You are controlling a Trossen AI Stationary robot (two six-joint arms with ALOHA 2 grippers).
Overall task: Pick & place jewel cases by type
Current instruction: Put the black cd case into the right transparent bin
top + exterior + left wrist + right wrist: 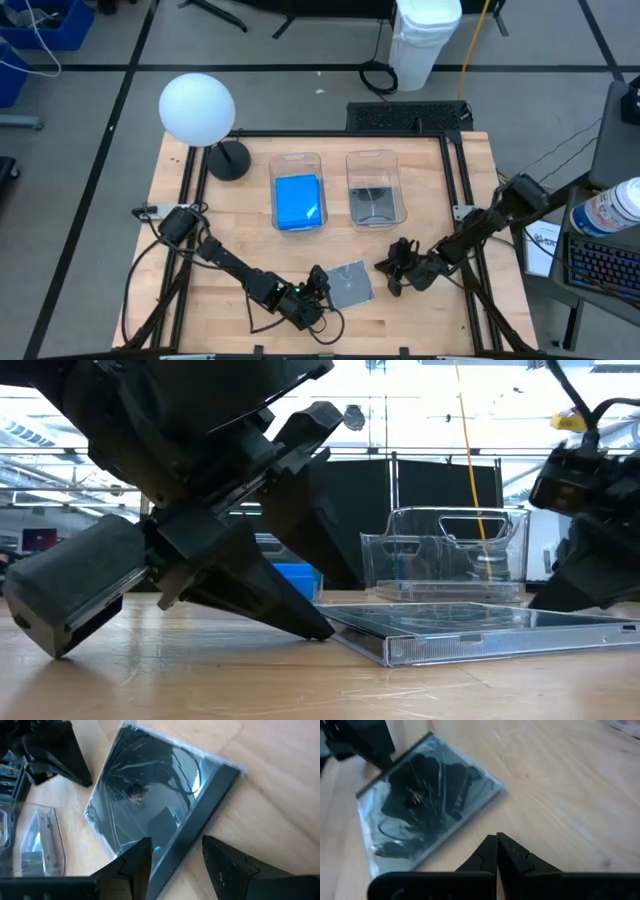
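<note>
A grey see-through jewel case [350,285] [150,795] [420,805] lies flat on the wooden table near its front edge. My left gripper [318,290] [172,862] is open and slants down at the case's left corner, with one finger on each side of the dark spine edge [200,820]. My right gripper [392,276] [496,851] is shut and hangs just right of the case, over bare wood. Farther back, a clear tub [297,165] holds blue jewel cases [298,200], and a second tub [375,160] holds grey ones [374,200]. My left gripper straddles the case's spine edge [175,855] near a corner, slanting down from the table's left and near side. One fingertip [318,630] comes down to the table right beside the case's edge. Whether either finger touches the case, I cannot tell. The case lies flat.
A white globe lamp [197,108] on a black base [228,160] stands at the far left. A black frame [455,180] runs around the work area. Bare wood lies between the two tubs and the grey case.
</note>
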